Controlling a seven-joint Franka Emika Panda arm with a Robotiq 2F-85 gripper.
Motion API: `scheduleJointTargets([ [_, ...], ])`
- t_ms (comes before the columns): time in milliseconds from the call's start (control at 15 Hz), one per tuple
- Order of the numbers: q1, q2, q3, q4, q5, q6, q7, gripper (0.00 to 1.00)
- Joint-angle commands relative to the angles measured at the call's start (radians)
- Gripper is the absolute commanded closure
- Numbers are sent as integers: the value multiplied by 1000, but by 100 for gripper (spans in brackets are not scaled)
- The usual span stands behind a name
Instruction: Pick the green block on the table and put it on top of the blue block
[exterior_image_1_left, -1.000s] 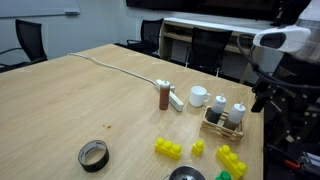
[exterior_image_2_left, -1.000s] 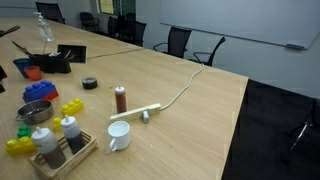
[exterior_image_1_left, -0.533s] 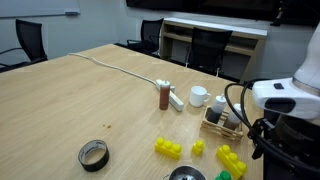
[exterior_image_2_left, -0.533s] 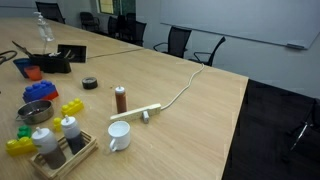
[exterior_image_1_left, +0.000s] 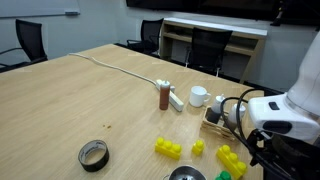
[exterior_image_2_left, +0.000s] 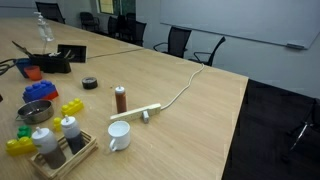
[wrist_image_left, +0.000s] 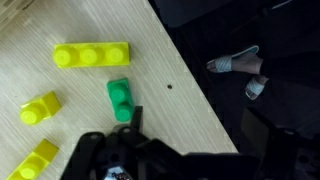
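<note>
The green block (wrist_image_left: 120, 98) lies on the table (wrist_image_left: 60, 20) close to its edge, studs up; it also shows in an exterior view (exterior_image_1_left: 223, 175). My gripper (wrist_image_left: 198, 128) is open and empty, hovering over the table's edge. One finger stands just beside the green block, which lies outside the jaws. The arm's white link (exterior_image_1_left: 280, 110) hangs low at the table's end. The blue block (exterior_image_2_left: 38, 91) sits at the left in an exterior view.
Yellow studded bricks (wrist_image_left: 92, 55) (wrist_image_left: 40, 107) lie around the green block. A wooden caddy of bottles (exterior_image_1_left: 222, 116), white mug (exterior_image_1_left: 199, 96), brown bottle (exterior_image_1_left: 164, 95), tape roll (exterior_image_1_left: 93, 155) and grey bowl (exterior_image_1_left: 185, 174) stand nearby. Dark floor lies beyond the edge.
The arm has come down from high at the table's end to low over the edge near the bricks. Nothing on the table has moved.
</note>
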Motion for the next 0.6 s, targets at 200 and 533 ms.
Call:
scheduleJointTargets([
  [200,-22,87,22,26,-48,58,-62,0],
  [533,-41,206,34,64,-123,124,-120,0],
])
